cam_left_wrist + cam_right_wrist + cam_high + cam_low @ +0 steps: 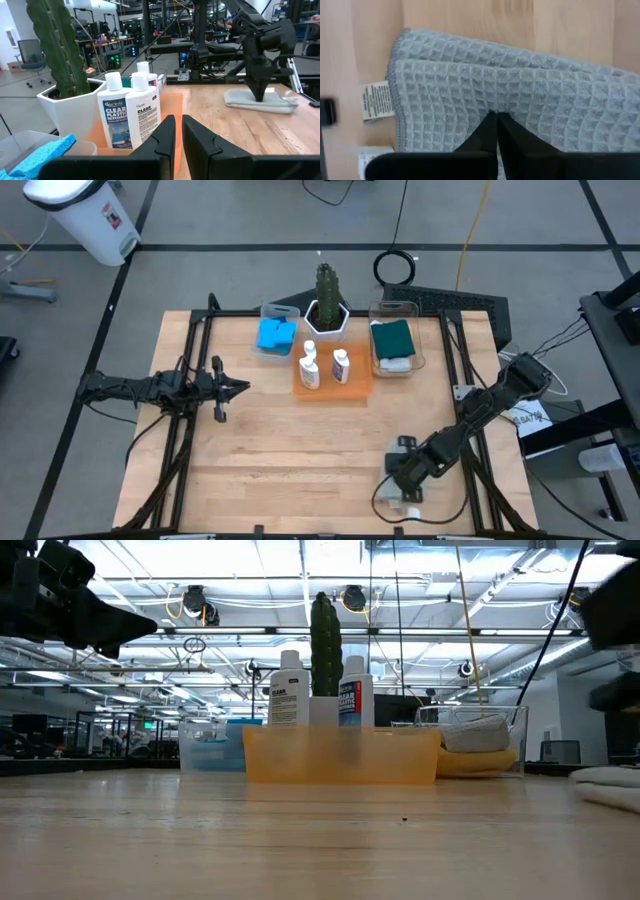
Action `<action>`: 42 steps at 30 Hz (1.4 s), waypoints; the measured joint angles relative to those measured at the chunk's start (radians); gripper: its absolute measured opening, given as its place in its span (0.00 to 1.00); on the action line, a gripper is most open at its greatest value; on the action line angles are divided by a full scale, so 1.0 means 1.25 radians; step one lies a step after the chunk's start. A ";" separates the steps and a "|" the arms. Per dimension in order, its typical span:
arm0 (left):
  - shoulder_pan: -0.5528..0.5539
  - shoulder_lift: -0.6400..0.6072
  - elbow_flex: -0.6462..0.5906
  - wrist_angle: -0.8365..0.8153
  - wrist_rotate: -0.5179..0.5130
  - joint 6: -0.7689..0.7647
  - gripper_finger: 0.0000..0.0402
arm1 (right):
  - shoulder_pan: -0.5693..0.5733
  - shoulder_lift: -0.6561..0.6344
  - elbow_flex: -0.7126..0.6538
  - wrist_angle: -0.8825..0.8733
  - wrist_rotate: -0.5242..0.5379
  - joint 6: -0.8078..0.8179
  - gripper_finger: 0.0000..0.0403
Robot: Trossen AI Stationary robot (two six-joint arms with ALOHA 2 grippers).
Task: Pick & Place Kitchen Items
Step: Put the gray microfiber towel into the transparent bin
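Observation:
A folded grey waffle cloth lies flat on the table near its front right corner, also seen in the left wrist view. My right gripper stands on it, pointing steeply down, fingers shut; from above it covers most of the cloth. My left gripper hovers shut at the table's left, level, touching nothing. Three white labelled bottles stand on the orange tray. Blue sponges lie in a clear bin. My right gripper meets the grey cloth's top layer near its middle, coming from above and slanting down. The two fingers are closed together at the cloth's surface; how much fabric is caught between them is hidden by the fingers. The cloth lies flat on the table.
A cactus in a white pot stands behind the tray. Right of the tray, a clear bin holds a dark green cloth over a pale one. The wooden tabletop in front of the tray is bare.

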 joint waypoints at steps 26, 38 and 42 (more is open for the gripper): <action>0.000 0.000 0.000 0.001 0.000 0.000 0.09 | -0.172 0.006 0.050 0.363 0.019 -0.422 0.01; 0.000 0.000 0.000 0.002 0.000 0.000 0.09 | -0.202 -0.174 0.052 0.349 0.097 -0.379 0.20; 0.000 0.000 0.000 0.002 0.000 0.000 0.09 | -0.253 -0.229 0.052 0.210 0.049 -0.295 0.40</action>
